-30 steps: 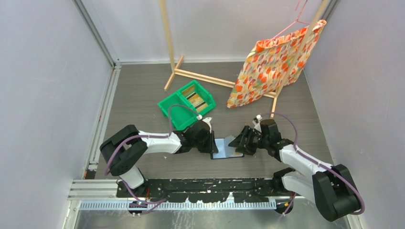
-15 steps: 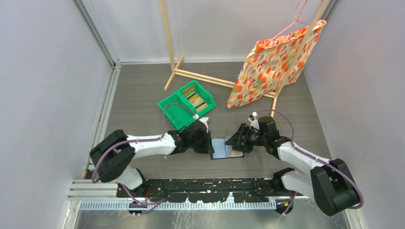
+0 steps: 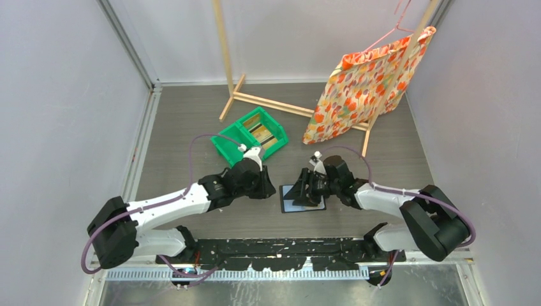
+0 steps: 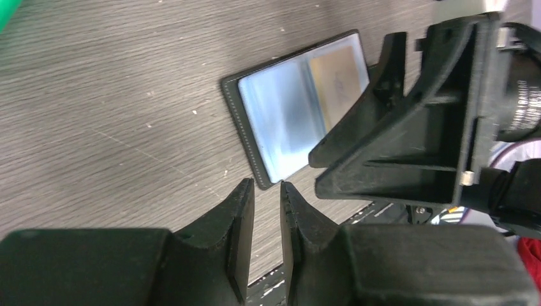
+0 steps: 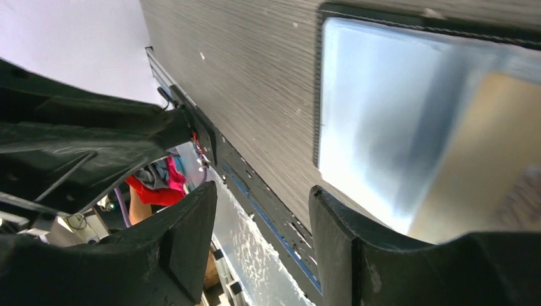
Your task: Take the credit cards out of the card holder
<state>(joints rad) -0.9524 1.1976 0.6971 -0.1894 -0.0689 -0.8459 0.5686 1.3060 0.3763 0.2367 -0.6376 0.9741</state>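
The left gripper (image 4: 266,191) hangs well above the table (image 3: 185,127) with its jaws drawn almost together, only a thin gap between them and nothing in it. The card holder (image 4: 281,121) lies open and flat at about 1 o'clock from those tips in the left wrist view, near but not touching.

The right gripper (image 5: 263,194) has its jaws spread wide and grasps nothing. It is low over the holder's left half, and whether a fingertip touches the holder cannot be told.

In the top view the holder lies between the two grippers, at 4 o'clock from the left one. A green bin (image 3: 220,143) sits at 12 o'clock from the left gripper, and striped golden cards (image 3: 263,132) lie in its right-hand compartment. A flowered orange cloth (image 3: 367,83) hangs on a wooden rack (image 3: 268,102) at about 1 o'clock from the right gripper, well apart.

Only the wrist views show the holder's pockets: the left one is a pale blue-grey sheen, the right one has a tan card (image 4: 337,75) still in it.
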